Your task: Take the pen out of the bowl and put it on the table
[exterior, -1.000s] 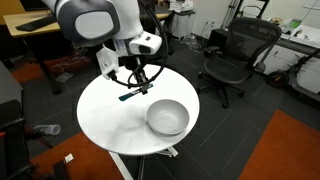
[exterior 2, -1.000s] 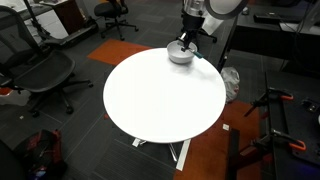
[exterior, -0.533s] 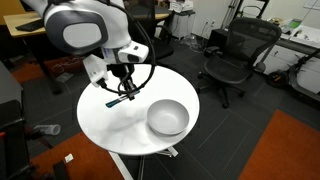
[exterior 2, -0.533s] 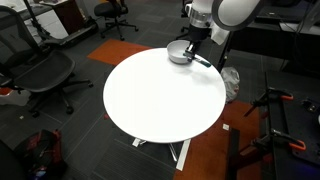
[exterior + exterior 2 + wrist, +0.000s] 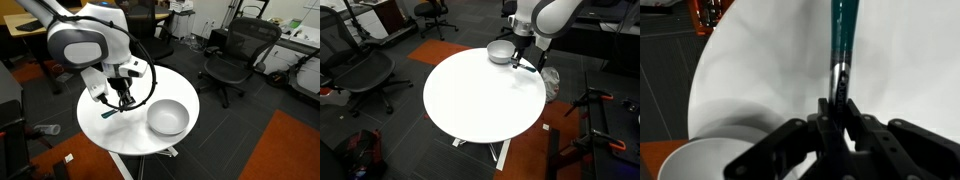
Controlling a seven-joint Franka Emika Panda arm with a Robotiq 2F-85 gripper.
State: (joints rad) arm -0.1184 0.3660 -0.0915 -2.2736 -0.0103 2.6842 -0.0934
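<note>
My gripper (image 5: 121, 103) is shut on the pen (image 5: 111, 111), a thin dark stick with a teal end, and holds it low over the round white table (image 5: 110, 135), beside the bowl and outside it. The white bowl (image 5: 168, 117) stands apart from the gripper and looks empty. In the wrist view the pen (image 5: 844, 40) sticks out from between the shut fingers (image 5: 838, 108) over the white tabletop (image 5: 760, 70), with the bowl rim (image 5: 715, 160) at the lower left. In an exterior view the gripper (image 5: 516, 62) is next to the bowl (image 5: 500, 51) at the far edge of the table (image 5: 480, 100).
A black office chair (image 5: 236, 55) stands beyond the table and another (image 5: 365, 75) beside it. Wooden desks (image 5: 30, 25) are at the back. An orange carpet (image 5: 285, 150) lies on the floor. Tripod legs (image 5: 595, 110) stand near the table.
The gripper, holding the pen, has moved away from the bowl across the table and has come down closer to the tabletop. The bowl has not moved.
</note>
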